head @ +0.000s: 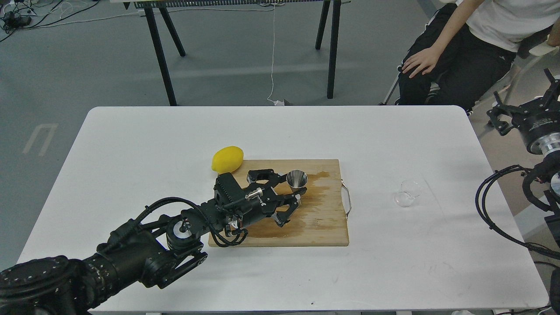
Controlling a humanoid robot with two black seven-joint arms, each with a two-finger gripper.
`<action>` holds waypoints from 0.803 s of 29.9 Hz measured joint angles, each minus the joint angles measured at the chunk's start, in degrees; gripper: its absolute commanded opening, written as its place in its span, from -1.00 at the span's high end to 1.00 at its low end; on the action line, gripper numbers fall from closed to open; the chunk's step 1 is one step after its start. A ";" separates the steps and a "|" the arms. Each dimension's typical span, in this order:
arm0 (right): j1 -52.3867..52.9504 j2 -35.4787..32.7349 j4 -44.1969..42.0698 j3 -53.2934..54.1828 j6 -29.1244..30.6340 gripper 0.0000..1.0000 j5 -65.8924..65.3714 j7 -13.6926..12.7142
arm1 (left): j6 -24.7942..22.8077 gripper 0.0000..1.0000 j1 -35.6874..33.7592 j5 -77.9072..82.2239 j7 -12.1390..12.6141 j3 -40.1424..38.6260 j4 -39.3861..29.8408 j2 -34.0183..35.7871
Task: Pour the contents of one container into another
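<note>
The shiny steel jigger (296, 179) is over the wooden cutting board (323, 227), its open mouth turned up and a little towards me. My left gripper (298, 194) is shut on its lower half, which the fingers hide. The small clear glass cup (405, 194) stands upright on the white table (131, 153), right of the board and apart from both grippers. My right gripper (523, 105) hangs off the table's right edge with its fingers spread and nothing between them.
A yellow lemon (227, 159) rests at the board's back left corner. The board has a wet patch (315, 197) and a metal handle (348, 199) on its right side. A seated person (463, 48) is beyond the table's far right corner.
</note>
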 measured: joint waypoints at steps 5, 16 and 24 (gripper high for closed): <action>0.00 -0.01 0.00 0.00 0.00 -0.99 0.00 0.00 | 0.00 -0.58 -0.02 0.00 -0.20 -1.11 -0.16 0.00; 0.00 -0.09 0.00 0.00 0.00 -0.99 -0.05 -0.08 | 0.00 -0.69 -1.39 0.00 -0.84 -1.44 -2.02 0.67; 0.00 -0.37 -0.08 -0.21 0.00 -0.99 -0.09 -0.17 | 0.00 -0.68 -2.19 -0.25 -0.84 -6.22 -11.80 4.82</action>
